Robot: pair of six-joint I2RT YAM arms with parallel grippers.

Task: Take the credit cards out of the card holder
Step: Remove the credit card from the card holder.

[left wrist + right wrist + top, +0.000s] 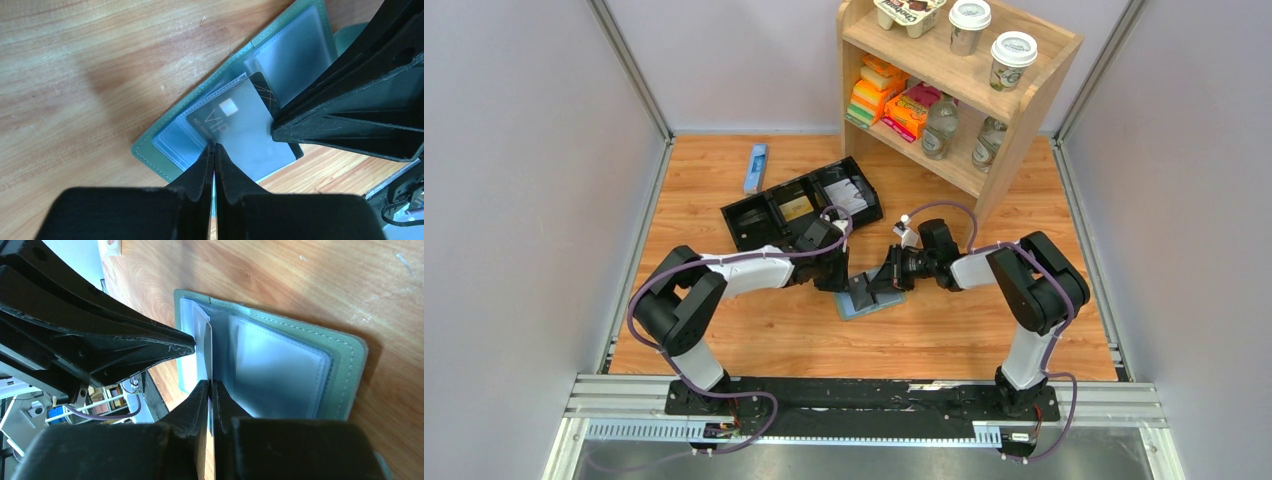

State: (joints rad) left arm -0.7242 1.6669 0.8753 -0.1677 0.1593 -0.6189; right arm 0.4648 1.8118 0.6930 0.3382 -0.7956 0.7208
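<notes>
The grey-green card holder [865, 304] lies open on the wooden table between both arms, its pale blue pocket panels facing up. It also shows in the left wrist view [160, 146] and the right wrist view [346, 370]. A dark card marked VIP [240, 120] sticks partly out of a pocket. My right gripper [210, 383] is shut on this card, seen edge-on [208, 347]. In the left wrist view its tips [275, 131] meet the card's edge. My left gripper [214, 146] is shut at the holder's near pocket panel, a thin pale blue sliver between its fingers.
A black three-compartment tray [754, 215] lies behind the left arm, with a card in its middle section. A blue flat object [755, 167] lies at the back left. A wooden shelf [1024, 120] with cups, bottles and packets stands at the back right.
</notes>
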